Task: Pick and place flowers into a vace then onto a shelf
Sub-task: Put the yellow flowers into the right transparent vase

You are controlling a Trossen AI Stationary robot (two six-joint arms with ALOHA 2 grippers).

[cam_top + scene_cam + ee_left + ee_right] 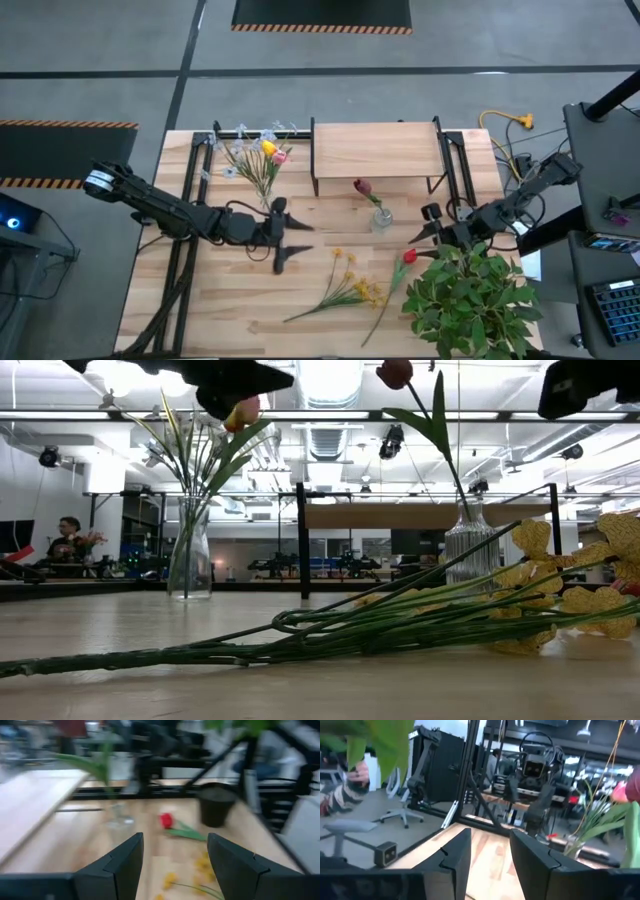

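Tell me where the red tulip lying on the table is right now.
In the high view, the red tulip lies flat on the table's right half, between the yellow flowers and the bushy green plant, its head just below the right hand.

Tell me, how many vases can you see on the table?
2: a vase holding a mixed bunch, left of the shelf, and a small vase with one dark red flower, in front of it.

Open table is seen ahead of the left gripper [290, 238], half open. Past its fingertips, the way is clear between a small glass vase [381, 219] and yellow flowers [352, 288].
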